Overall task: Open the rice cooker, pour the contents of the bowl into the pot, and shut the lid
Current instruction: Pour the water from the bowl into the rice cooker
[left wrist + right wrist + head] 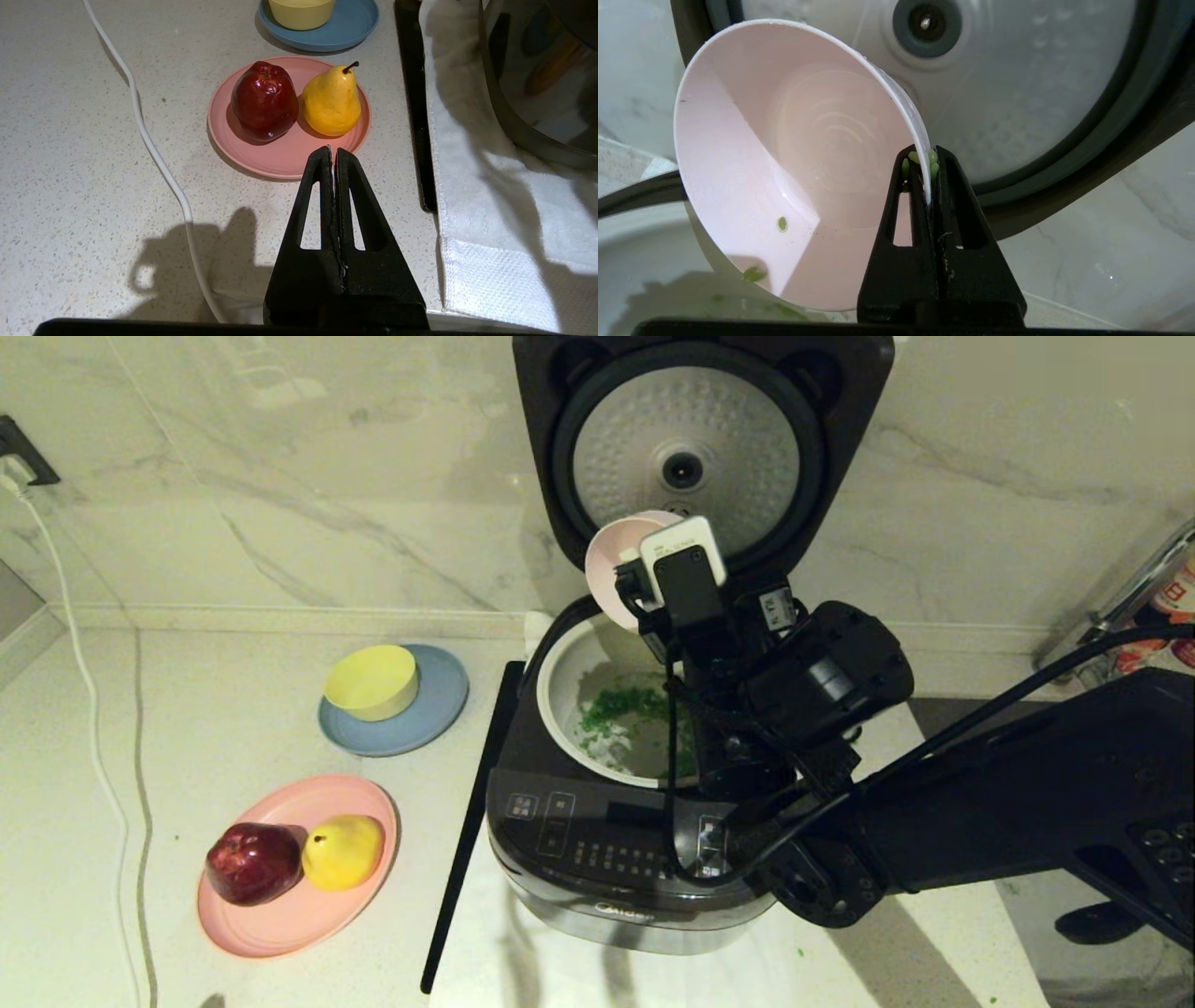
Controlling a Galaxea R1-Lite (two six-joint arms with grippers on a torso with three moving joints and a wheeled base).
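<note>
The dark rice cooker (597,859) stands with its lid (686,448) swung up, showing the dimpled silver plate (1017,93). My right gripper (927,161) is shut on the rim of the pale pink bowl (794,158), holding it tipped on its side above the off-white pot (579,681). The green contents (625,709) lie in the bottom of the pot. A few green bits cling inside the bowl (782,224) and at the fingertips (933,161). In the head view the bowl (611,560) sits just behind the wrist camera. My left gripper (333,151) is shut and empty, well above the counter.
A pink plate (280,919) holds a red apple (254,861) and a yellow pear (344,849). A yellow bowl (372,681) sits on a blue plate (439,709). A white cable (93,709) runs along the left. A white cloth (504,224) lies under the cooker.
</note>
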